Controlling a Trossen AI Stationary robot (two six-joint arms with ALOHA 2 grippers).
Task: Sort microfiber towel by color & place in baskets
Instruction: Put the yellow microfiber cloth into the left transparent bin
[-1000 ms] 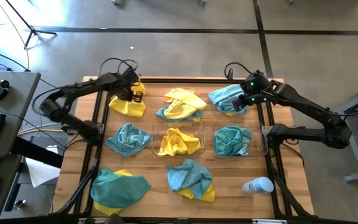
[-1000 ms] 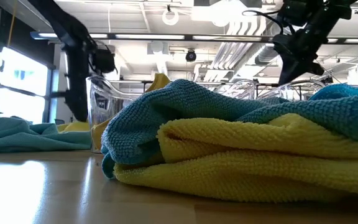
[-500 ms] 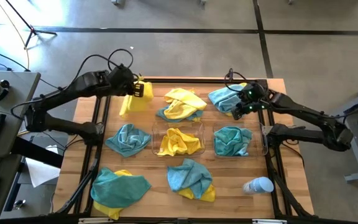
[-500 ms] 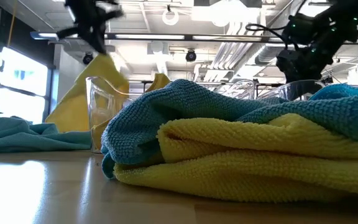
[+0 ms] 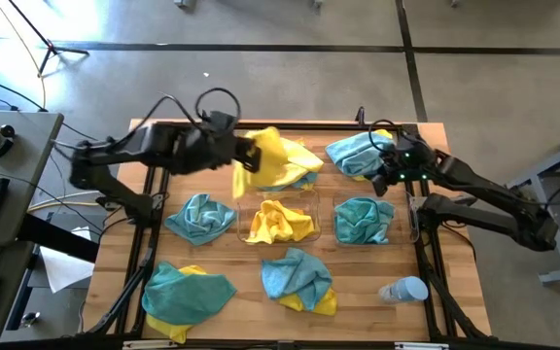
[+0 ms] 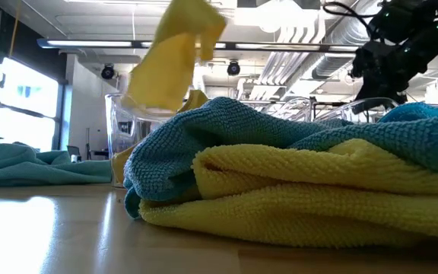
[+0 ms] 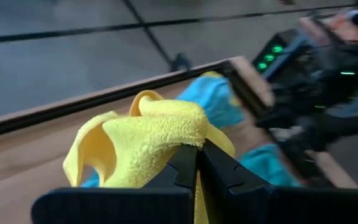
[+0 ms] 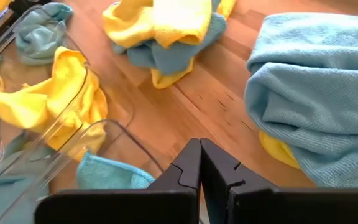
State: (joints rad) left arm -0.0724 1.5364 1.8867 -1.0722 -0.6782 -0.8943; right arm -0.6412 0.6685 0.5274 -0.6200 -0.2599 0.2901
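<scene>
My left gripper (image 5: pixel 244 156) is shut on a bright yellow towel (image 5: pixel 266 150) and holds it in the air over the far middle of the table; the towel also shows high in the low view (image 6: pixel 169 53). My right gripper (image 5: pixel 389 176) is shut and empty. It hangs over bare wood between a light-blue towel pile (image 5: pixel 353 153) and the right clear basket (image 5: pixel 412 220), which holds a teal towel (image 5: pixel 362 220). The middle clear basket (image 5: pixel 244 200) holds a yellow towel (image 5: pixel 278 222). My left gripper pinches a bunched fold of the yellow towel (image 7: pixel 178 138) between its two fingers (image 7: pixel 185 163). The fingers slant down, toward the table's right. The towel is lifted clear of the table and droops around and below the fingertips, slack.
More towels lie loose: a yellow and teal heap (image 5: pixel 290 173) at the far middle, a teal one (image 5: pixel 200 218) at the left, teal over yellow (image 5: pixel 185 292) at the near left, blue over yellow (image 5: pixel 299 278) at the near middle. A white and light-blue bottle (image 5: pixel 403 290) lies at the near right.
My left gripper has lifted the yellow towel off the table's far left part and carried it up and toward the right, over the far middle heap. The towel now hangs clear. My right gripper has moved off the light-blue pile toward the near edge.
</scene>
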